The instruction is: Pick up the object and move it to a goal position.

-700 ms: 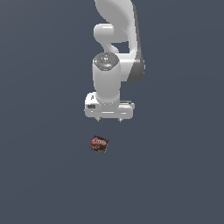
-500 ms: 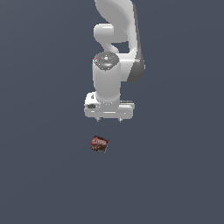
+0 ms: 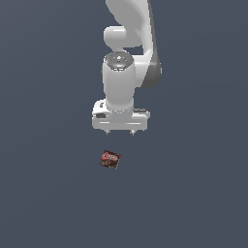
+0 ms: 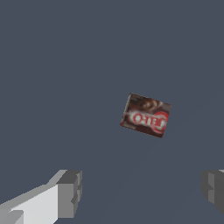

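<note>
Below your gripper point(image 3: 120, 131), whose fingers point(image 4: 69, 194) stand wide apart and empty, the box point(image 3: 110, 159) lies flat on the grey floor point(image 3: 193, 193), untouched, so you have the descent, grasp, lift and carry to the goal all left.

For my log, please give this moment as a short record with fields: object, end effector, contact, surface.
object: small dark brown-and-red box with red and white label, lying flat
end effector: open, fingers wide apart
contact: none; box lies apart from the fingers
surface: plain dark grey floor
</note>
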Robot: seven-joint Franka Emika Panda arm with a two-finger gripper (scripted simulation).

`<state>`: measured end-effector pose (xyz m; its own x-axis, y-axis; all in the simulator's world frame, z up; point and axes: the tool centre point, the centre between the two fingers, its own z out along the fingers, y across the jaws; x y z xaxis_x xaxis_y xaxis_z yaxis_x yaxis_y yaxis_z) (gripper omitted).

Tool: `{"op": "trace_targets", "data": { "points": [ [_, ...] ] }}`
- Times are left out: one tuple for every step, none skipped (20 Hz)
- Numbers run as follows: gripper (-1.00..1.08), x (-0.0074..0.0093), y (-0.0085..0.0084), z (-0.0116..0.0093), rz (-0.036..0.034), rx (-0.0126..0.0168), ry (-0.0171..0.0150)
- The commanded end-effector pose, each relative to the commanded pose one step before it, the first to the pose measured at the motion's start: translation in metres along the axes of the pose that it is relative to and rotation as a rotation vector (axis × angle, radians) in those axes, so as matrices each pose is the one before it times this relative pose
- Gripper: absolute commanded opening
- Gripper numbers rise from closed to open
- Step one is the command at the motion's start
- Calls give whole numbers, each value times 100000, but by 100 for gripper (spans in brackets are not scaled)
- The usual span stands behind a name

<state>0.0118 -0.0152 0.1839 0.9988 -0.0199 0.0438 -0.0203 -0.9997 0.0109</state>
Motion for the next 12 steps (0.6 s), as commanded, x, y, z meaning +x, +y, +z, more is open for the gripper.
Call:
{"op": "trace_targets", "data": {
  "points": [
    [100, 4, 24, 68, -464, -43, -74],
    [100, 24, 18, 29, -441, -32, -1],
    [100, 30, 22, 40, -576, -39, -6],
    [100, 33, 27, 56, -706, -40, -20],
    [100, 36, 33, 71, -824, -39, -35],
    [100, 40, 36, 85, -950, -40, -48],
    [100, 44, 42, 98, -1072, -41, -58],
    [100, 48, 46, 110, -1193, -43, -66],
    [100, 52, 52, 120, -1313, -47, -70],
    [100, 57, 58, 130, -1442, -52, -73],
    [100, 61, 64, 139, -1561, -54, -77],
    [100, 65, 69, 151, -1686, -54, -84]
  ]
}}
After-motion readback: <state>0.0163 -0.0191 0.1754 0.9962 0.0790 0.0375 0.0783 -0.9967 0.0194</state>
